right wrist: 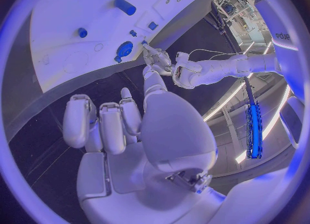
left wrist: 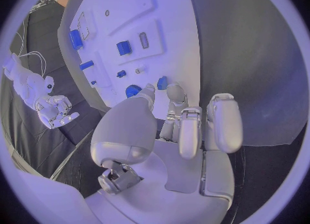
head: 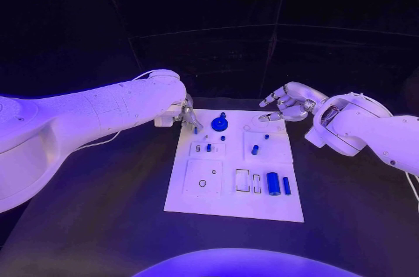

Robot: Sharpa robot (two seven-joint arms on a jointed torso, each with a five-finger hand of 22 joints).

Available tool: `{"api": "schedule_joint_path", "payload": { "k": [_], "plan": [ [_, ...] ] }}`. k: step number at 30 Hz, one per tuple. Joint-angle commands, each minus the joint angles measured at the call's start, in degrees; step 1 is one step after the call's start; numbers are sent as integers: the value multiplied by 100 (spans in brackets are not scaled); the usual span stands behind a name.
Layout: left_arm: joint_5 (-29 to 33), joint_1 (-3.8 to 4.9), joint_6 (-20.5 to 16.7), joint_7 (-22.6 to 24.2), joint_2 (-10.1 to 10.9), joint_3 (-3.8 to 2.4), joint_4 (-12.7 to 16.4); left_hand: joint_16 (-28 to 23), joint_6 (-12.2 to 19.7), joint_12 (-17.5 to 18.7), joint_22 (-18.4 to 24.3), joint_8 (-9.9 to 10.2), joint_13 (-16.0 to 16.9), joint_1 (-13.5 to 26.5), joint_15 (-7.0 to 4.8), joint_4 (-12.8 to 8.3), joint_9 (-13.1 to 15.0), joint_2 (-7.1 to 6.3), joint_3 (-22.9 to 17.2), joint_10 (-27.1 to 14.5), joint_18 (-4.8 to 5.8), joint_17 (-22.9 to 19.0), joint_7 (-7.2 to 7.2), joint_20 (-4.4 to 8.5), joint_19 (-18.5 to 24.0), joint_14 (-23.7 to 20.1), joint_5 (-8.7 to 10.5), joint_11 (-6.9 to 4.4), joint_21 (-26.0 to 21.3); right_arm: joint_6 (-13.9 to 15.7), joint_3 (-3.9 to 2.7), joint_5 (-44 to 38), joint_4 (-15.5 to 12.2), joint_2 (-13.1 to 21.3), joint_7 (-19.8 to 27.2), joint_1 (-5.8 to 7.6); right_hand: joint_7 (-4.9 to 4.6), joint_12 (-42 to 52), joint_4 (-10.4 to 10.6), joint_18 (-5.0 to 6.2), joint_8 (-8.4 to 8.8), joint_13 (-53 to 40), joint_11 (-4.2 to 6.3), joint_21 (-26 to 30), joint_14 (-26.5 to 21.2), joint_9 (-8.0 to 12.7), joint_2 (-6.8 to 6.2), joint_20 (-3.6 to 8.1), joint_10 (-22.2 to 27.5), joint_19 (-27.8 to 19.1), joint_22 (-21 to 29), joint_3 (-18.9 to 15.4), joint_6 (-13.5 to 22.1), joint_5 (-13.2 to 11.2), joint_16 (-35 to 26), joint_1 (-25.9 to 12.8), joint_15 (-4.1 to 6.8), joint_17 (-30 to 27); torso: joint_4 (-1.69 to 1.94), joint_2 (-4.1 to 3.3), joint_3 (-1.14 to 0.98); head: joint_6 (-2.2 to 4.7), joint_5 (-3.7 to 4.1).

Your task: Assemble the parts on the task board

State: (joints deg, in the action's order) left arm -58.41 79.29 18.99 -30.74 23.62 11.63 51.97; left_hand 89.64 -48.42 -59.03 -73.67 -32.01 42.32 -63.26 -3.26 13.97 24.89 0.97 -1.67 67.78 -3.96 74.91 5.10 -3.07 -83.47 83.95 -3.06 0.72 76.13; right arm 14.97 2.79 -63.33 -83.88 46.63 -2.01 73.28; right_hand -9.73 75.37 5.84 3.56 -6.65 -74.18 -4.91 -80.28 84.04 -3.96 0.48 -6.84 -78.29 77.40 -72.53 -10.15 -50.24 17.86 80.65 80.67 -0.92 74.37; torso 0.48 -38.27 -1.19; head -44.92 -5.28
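The white task board (head: 262, 207) lies in the middle of the table. A round blue part (head: 219, 123) stands near its far edge, with a small blue peg (head: 255, 149) further in and a blue cylinder (head: 273, 183) and a blue bar (head: 286, 185) near the front. My left hand (head: 185, 116) hovers at the board's far left corner. In the left wrist view a small blue part (left wrist: 161, 83) sits just beyond thumb and fingertip (left wrist: 174, 92), beside the round part (left wrist: 132, 90). My right hand (head: 288, 102) hangs off the far right corner, fingers apart, holding nothing.
The board (left wrist: 174, 38) has several empty slots and recesses, among them a square plate with a hole (head: 203, 181) and two narrow slots (head: 248, 181). Black table surrounds the board on all sides. My left arm (head: 96, 116) reaches in across the table's left side.
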Motion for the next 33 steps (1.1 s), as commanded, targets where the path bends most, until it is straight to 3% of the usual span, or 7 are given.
{"api": "schedule_joint_path", "payload": {
  "k": [1, 4, 8, 11, 20, 25, 33],
  "plan": [
    [-43, 5, 91, 37, -18, -4, -22, 36, -22, -20, -7, -29, -11, -69, 10, -41, 8, 8, 2, 35, 9, 1509, -12, 6, -35, 605, 3, -11, 22, -3, -4, -17, -3, -9, 30, 10, -14, -26, 0, 67, -18, 2, 10, 27, 250, 8, 27, 7, 30, -43, 6, -34, 3, 32, -21, -12, 50, -7, 8, 0, -1, -3, 7],
    [-42, 2, 55, 43, -24, -4, -28, 36, -32, -22, -9, -35, -16, -117, 7, -62, 8, 37, -10, 37, 8, 1509, -15, 9, -34, 605, 3, -14, 22, -4, -4, -17, 0, -15, 32, 10, -14, -26, 0, 67, -18, 2, 10, 27, 250, 8, 27, 7, 30, -43, 6, -34, 3, 32, -21, -12, 50, -7, 7, 2, 0, -8, 9],
    [51, 0, -18, 75, -29, -5, -39, 36, -56, -31, -10, -51, -28, -279, -3, -103, 7, 276, -124, 49, 7, 1509, -26, 17, -30, 605, 8, -26, 18, -15, -4, -17, -3, -19, 28, 10, -13, -24, 4, 67, -22, -1, 11, 29, 249, 8, 32, 7, 28, -43, 7, -39, 0, 38, -25, -10, 50, -10, 5, 0, 0, -17, 6],
    [133, -1, -40, 105, -30, -5, -50, 36, -68, -29, -15, -65, -43, -414, -9, -173, 11, 374, -174, 50, 8, 1509, -33, 23, -28, 605, 20, -32, 18, -26, -4, -17, -6, -20, 24, 10, -13, -25, 3, 66, -23, 1, 11, 27, 250, 7, 34, 7, 29, -42, 4, -39, -1, 39, -23, -9, 50, -6, 3, 3, 2, -26, 11],
    [210, -13, -1, 197, -44, -6, -58, 36, -108, -50, -39, -101, -36, -739, -27, -397, 25, 489, -253, 86, 11, 1509, -70, 37, -30, 605, 23, -64, 30, -35, -4, -18, 3, -25, 20, 10, -13, -26, 3, 66, -23, 2, 11, 27, 250, 7, 35, 8, 30, -40, 3, -39, -1, 40, -21, -8, 51, -4, 7, 5, 0, -45, 5],
    [276, -19, 20, 237, -45, -6, -55, 36, -158, -72, -57, -151, -4, -1126, -62, -687, 51, 637, -481, 131, 13, 1509, -133, 61, -33, 605, 23, -118, 39, -38, -4, -18, 7, -26, 17, 10, -12, -18, 3, 66, -27, -7, 13, 28, 250, 6, 43, 8, 23, -41, 5, -39, -5, 44, -23, 0, 51, -5, 5, 5, -1, -54, 1],
    [378, -21, -77, 258, -16, -6, -47, 36, -186, -82, -66, -261, 35, -1445, -104, -1038, 168, 647, -805, 228, 15, 1509, -187, 106, -33, 605, 24, -167, 36, -43, -4, -18, 6, -17, 15, 10, -12, -18, 3, 66, -27, -7, 13, 28, 250, 6, 43, 8, 23, -41, 5, -39, -5, 44, -23, 0, 51, -5, 10, 3, -3, -62, 8]
  ]
}}
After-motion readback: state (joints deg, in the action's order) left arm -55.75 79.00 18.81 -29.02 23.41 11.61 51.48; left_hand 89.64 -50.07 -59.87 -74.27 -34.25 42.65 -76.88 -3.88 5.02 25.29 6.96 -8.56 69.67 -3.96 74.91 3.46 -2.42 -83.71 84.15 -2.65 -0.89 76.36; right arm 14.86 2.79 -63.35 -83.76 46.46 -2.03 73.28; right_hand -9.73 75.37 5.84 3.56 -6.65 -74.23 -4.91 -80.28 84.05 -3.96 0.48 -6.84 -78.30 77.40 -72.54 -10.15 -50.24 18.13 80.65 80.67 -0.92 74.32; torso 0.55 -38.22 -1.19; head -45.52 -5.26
